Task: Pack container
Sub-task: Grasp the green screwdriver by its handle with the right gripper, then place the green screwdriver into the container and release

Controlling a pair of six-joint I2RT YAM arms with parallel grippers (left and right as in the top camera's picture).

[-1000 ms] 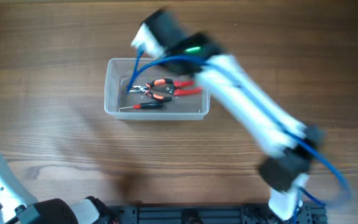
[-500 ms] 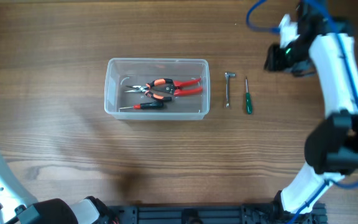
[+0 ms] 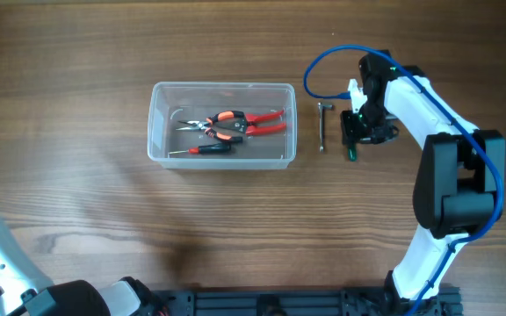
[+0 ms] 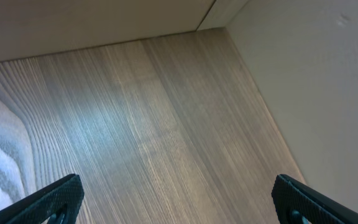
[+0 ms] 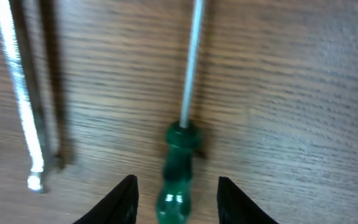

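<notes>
Pick step on the green screwdriver point(image 5: 179, 171): right gripper point(image 5: 178, 198) has its fingers spread astride the handle, not clamped. The container point(image 3: 158, 132) sits at 9 o'clock of it in the overhead view, with red pliers point(image 3: 235, 123) and a small red-black screwdriver point(image 3: 207, 149) inside. An L-shaped metal key point(image 3: 322, 127), probably a hex key, lies between the tub and the green driver. Next move calls for dropping, closing on the handle, lifting, and carrying toward 9 o'clock. Left gripper point(image 4: 179, 208) is parked over the table point(image 4: 166, 124) with its fingers apart.

A brown wood-grain table point(image 3: 77, 70) meets plain beige walls point(image 4: 316, 74).
</notes>
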